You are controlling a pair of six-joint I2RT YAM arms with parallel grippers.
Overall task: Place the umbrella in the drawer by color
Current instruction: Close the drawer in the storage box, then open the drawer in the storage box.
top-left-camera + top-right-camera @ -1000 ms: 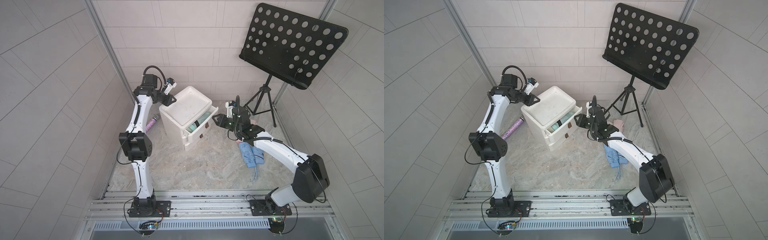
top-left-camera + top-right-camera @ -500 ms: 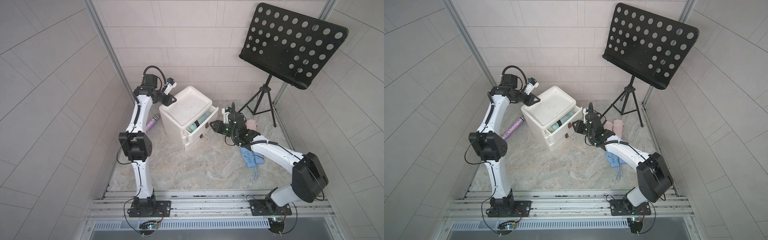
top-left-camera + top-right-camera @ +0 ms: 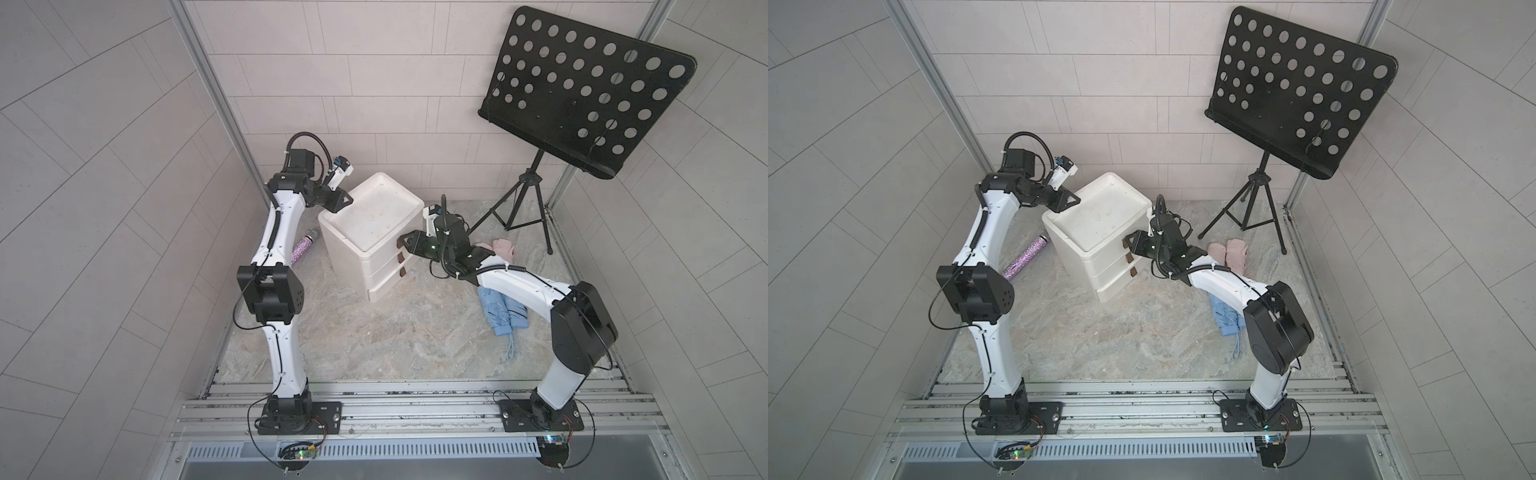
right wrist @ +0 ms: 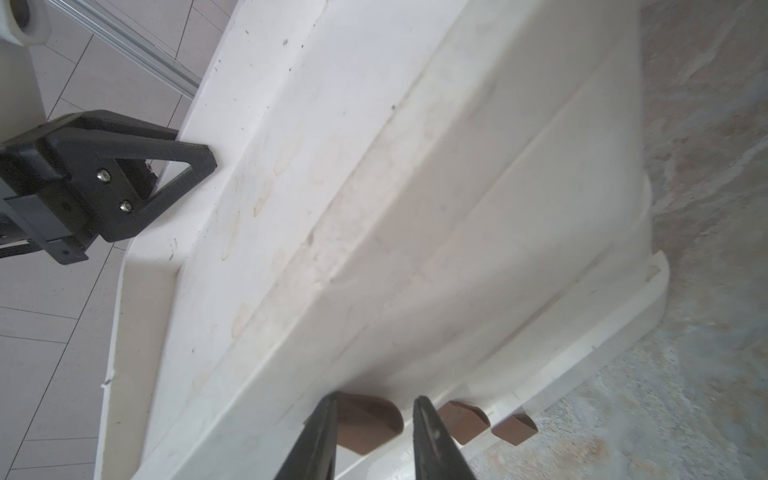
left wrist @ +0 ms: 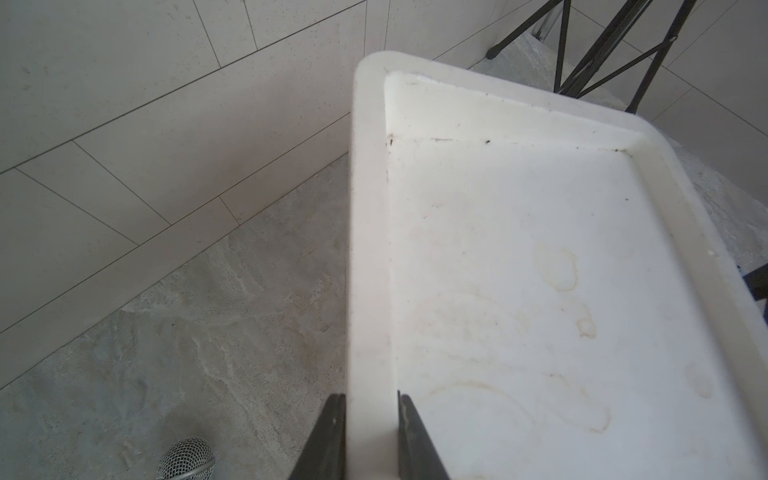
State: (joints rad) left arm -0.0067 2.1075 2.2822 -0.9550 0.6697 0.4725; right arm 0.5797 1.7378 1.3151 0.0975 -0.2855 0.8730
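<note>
A white three-drawer unit (image 3: 353, 257) (image 3: 1084, 257) stands at the back, all drawers closed. My left gripper (image 3: 347, 201) (image 5: 371, 399) is shut on the rim (image 5: 368, 249) of its top tray. My right gripper (image 3: 403, 241) (image 4: 374, 401) is at the top drawer's brown tab handle (image 4: 370, 424); its jaws stand either side of the tab with a small gap, open. A light blue folded umbrella (image 3: 503, 309) (image 3: 1225, 316) lies on the floor partly under my right arm. A pink umbrella (image 3: 503, 247) (image 3: 1229, 253) lies behind it.
A purple glittery cylinder (image 3: 303, 247) (image 3: 1025, 259) lies on the floor left of the unit, behind my left arm. A black music stand (image 3: 582, 91) on a tripod (image 3: 528, 199) fills the back right corner. Two lower brown handles (image 4: 463, 419) (image 4: 513, 428) sit beside the top one.
The top drawer stood open with a teal umbrella inside; it is now closed. My right gripper moved left toward the unit with the drawer front. The left arm has not moved.
</note>
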